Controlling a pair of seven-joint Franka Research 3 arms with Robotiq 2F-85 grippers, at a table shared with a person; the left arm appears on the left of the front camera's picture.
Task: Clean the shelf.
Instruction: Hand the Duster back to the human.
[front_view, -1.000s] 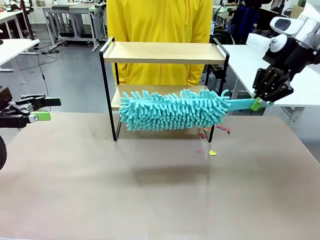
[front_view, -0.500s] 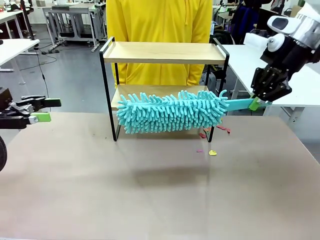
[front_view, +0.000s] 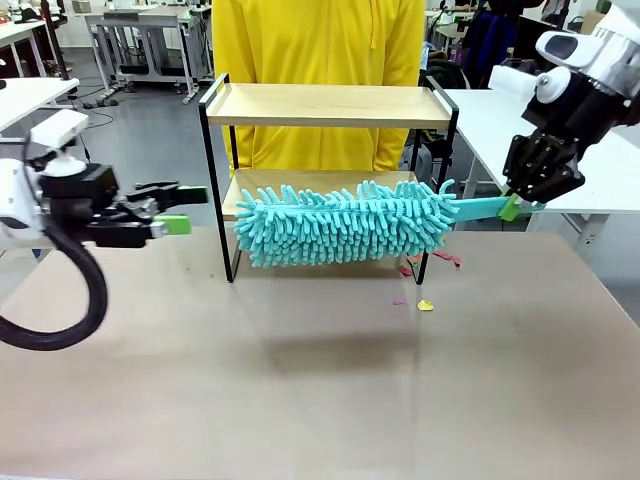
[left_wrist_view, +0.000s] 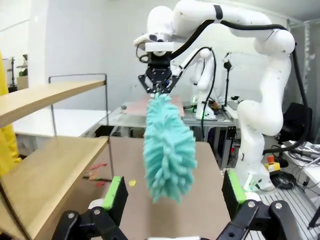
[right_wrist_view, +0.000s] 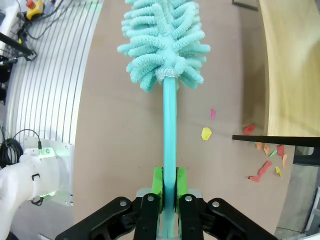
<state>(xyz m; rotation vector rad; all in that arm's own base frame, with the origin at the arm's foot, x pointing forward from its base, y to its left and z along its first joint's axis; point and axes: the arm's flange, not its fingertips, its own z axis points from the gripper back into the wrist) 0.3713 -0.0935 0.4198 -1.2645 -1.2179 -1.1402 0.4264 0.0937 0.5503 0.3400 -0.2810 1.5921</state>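
While the right end effector (front_view: 514, 208) grips a duster (front_view: 345, 225), the shelf (front_view: 327, 105) stands in the middle.

Shelf (front_view: 327, 105) — two light wood tiers, thin black frame — stands upright at the table's far side.

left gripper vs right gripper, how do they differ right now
The left gripper is open and holds nothing; the right gripper is shut on the duster handle. The left gripper points level toward the shelf from the left; the right gripper angles down at the shelf's right end, the teal duster hanging above the table in front of the lower board. Both have green pads.
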